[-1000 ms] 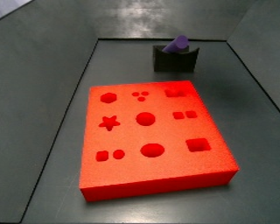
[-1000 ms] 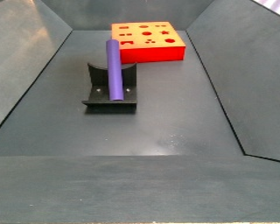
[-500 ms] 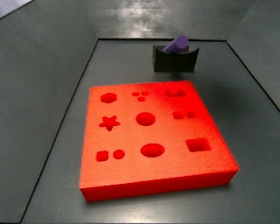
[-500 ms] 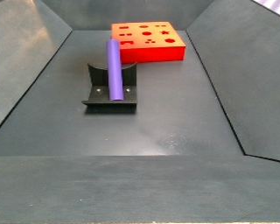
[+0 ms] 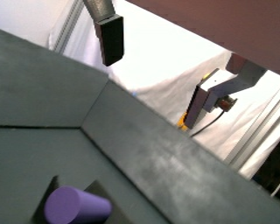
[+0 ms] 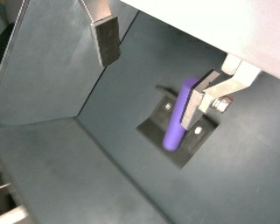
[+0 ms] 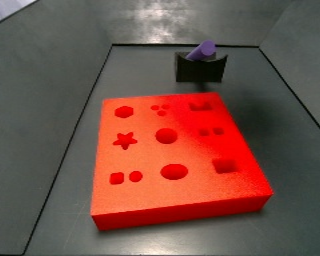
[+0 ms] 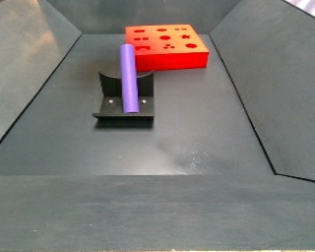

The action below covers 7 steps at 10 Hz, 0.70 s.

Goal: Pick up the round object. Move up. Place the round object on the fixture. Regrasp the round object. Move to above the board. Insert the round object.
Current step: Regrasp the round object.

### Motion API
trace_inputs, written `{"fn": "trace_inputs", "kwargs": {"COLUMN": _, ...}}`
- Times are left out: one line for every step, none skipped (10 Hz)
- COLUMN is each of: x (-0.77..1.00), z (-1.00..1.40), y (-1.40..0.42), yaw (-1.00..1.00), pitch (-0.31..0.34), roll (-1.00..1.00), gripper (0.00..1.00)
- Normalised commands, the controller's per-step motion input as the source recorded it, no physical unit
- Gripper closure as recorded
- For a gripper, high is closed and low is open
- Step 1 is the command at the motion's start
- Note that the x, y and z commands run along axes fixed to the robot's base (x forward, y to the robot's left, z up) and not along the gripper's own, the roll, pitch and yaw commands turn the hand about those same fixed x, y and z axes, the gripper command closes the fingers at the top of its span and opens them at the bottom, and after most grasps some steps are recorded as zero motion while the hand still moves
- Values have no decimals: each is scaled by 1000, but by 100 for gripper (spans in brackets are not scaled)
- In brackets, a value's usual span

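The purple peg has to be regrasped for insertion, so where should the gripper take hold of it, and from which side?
Probably at the purple peg's bare middle, coming down from above, fingers closing across its width. It lies lengthwise in the fixture notch with its top uncovered. The gripper hangs open above it, holding nothing, the peg visible between its fingers in a wrist view.

I find no readable text, labels, brand names, numbers or signs in any view. The red board (image 7: 176, 155) carries only shaped cut-outs, no lettering. The purple peg (image 8: 127, 70) and the dark fixture (image 8: 125, 106) under it are unmarked. My gripper (image 6: 154, 57), hanging open above the fixture in both wrist views, shows silver fingers (image 5: 111, 39) with dark pads at the tips and no print I can make out.
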Motion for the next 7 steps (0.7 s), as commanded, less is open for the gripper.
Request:
{"fn": "trace_inputs", "kwargs": {"x": 99, "z": -8, "y": -47, "yaw": 195, "pitch": 151, "roll": 382, "gripper": 0}}
{"fn": "trace_inputs", "kwargs": {"x": 96, "z": 0, "y": -38, "yaw": 204, "pitch": 132, "roll": 291, "gripper": 0}}
{"fn": "trace_inputs", "kwargs": {"x": 82, "z": 1, "y": -35, "yaw": 212, "pitch": 80, "roll": 196, "gripper": 0}}
{"fn": "trace_inputs", "kwargs": {"x": 77, "z": -6, "y": -42, "yaw": 209, "pitch": 53, "roll": 172, "gripper": 0}}
{"fn": "trace_inputs", "kwargs": {"x": 32, "z": -1000, "y": 47, "yaw": 178, "pitch": 26, "roll": 170, "gripper": 0}}
{"fn": "trace_inputs", "kwargs": {"x": 35, "z": -1000, "y": 47, "yaw": 163, "pitch": 13, "roll": 165, "gripper": 0}}
{"fn": "trace_inputs", "kwargs": {"x": 48, "z": -1000, "y": 42, "yaw": 138, "pitch": -36, "roll": 137, "gripper": 0}}
